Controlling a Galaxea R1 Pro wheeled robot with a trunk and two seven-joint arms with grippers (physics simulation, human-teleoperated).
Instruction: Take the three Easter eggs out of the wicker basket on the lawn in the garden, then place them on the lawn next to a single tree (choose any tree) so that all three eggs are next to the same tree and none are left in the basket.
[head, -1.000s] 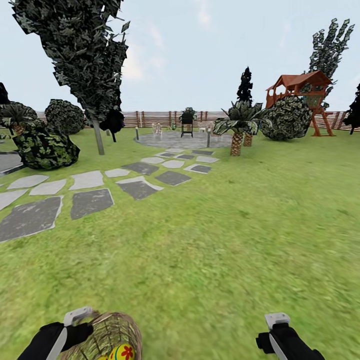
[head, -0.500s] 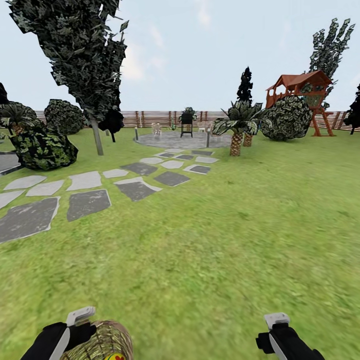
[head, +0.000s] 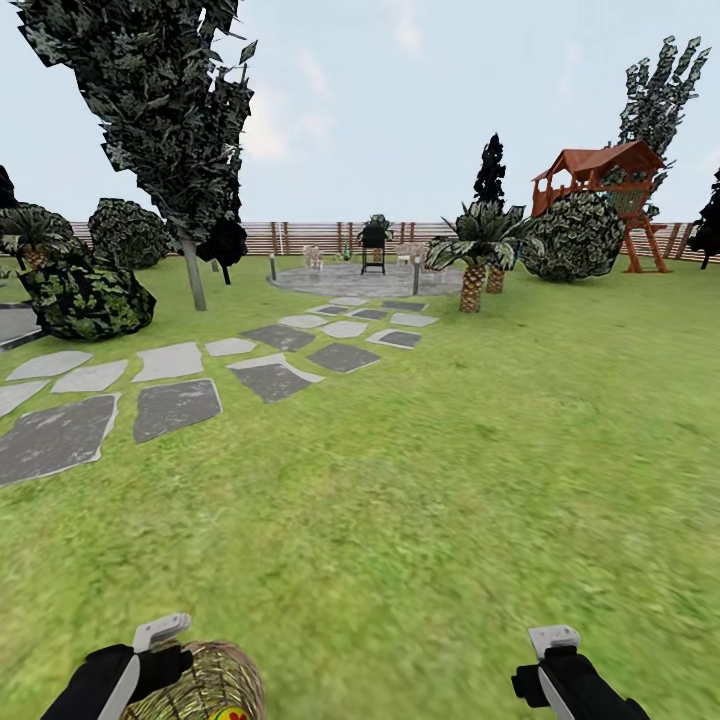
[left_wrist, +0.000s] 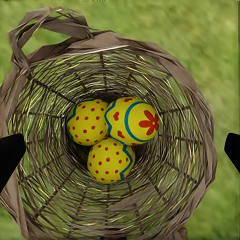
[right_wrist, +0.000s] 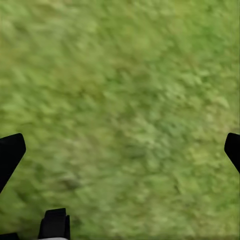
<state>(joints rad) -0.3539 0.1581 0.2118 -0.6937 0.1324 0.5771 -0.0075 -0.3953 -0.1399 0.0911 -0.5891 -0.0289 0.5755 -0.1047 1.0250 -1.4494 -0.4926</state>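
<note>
Easter eggs (left_wrist: 112, 135) in wicker basket (left_wrist: 186, 105), between left end effector (left_wrist: 120, 150) fingers

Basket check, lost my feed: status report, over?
Left end effector open over wicker basket. Three Easter eggs inside. Right end effector open over lawn. Nothing in the way.

Camera: eased slightly right since 1.0 s ago; steady over the last half second.
Wicker basket (head: 205, 685): lower in frame.
Easter eggs (head: 233, 713): only a sliver now.
</note>
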